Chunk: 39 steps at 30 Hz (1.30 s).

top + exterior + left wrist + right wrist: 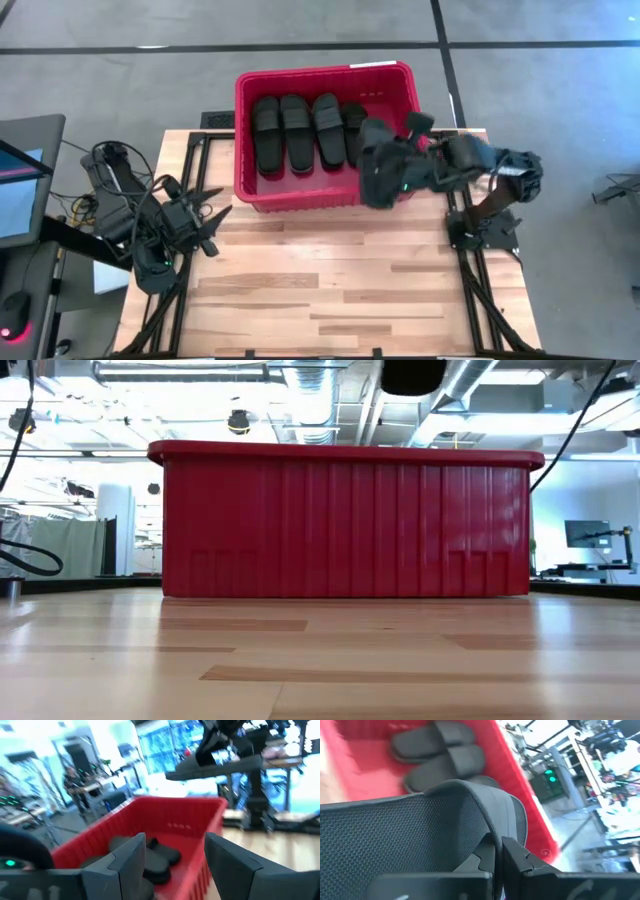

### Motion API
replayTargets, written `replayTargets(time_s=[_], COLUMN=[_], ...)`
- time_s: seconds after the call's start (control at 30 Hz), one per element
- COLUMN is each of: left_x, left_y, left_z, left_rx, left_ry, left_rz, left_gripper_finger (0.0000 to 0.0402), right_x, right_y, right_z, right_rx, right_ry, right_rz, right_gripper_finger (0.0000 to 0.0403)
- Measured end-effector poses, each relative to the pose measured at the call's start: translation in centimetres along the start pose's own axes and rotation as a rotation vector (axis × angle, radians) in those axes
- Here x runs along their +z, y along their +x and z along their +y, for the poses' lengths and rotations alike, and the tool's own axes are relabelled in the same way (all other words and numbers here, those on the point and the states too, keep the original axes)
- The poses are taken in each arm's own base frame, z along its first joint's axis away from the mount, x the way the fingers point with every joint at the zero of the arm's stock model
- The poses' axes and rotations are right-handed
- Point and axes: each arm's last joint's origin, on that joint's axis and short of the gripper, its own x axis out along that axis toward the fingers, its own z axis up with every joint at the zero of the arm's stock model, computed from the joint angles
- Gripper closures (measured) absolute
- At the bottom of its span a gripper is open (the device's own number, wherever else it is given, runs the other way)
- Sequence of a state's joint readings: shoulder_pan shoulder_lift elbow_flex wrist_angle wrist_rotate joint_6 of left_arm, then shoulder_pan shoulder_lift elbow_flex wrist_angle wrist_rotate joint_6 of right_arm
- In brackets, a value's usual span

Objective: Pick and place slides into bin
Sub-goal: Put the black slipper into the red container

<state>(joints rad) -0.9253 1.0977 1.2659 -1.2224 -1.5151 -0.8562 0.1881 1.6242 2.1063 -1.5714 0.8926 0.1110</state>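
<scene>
Right pincer clamped on dark textured slide, above red ribbed bin

Robotics lab, exposed ceiling ducts, monitor, workbenches

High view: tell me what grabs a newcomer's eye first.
The red bin at the table's far edge stands out, with four black slides lined up side by side inside. Next is the right gripper, shut on the strap of a dark slide, holding it above the bin's near right corner. The left gripper waits open at the table's left side.
</scene>
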Motion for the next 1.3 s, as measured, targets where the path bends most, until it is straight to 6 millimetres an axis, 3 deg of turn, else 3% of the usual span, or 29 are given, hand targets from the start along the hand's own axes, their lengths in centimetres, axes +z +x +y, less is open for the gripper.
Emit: replayTargets(time_s=[0.37, 0.63, 0.9, 1.03, 1.17, 1.3], left_x=[0.4, 0.5, 0.5, 0.4, 0.4, 0.5], left_y=[1.7, 3.9, 5.0, 5.5, 5.9, 6.0], left_z=[1.3, 2.5, 3.2, 3.6, 4.3, 4.9], left_rx=[0.147, 0.298, 0.382, 0.417, 0.46, 0.484], left_ry=[-0.045, -0.071, -0.071, -0.03, -0.014, 0.0], left_rz=[-0.021, -0.001, 0.014, 0.029, 0.041, 0.05], left_gripper_finger=[0.0209, 0.0209, 0.0209, 0.0209, 0.0209, 0.0209], right_x=[-2.6, -3.7, -3.5, -3.6, -3.6, -3.5], right_y=[2.7, 6.4, 12.7, 14.4, 18.0, 20.0], right_z=[-8.4, -12.4, -13.7, -14.4, -14.0, -13.4], right_rx=[0.07, 0.235, 0.381, 0.363, 0.385, 0.411], right_ry=[-0.049, -0.057, -0.043, -0.053, -0.057, -0.06], right_rz=[0.07, 0.037, 0.04, 0.033, 0.095, 0.126], right_gripper_finger=[0.0402, 0.0402, 0.0402, 0.0402, 0.0402, 0.0402])
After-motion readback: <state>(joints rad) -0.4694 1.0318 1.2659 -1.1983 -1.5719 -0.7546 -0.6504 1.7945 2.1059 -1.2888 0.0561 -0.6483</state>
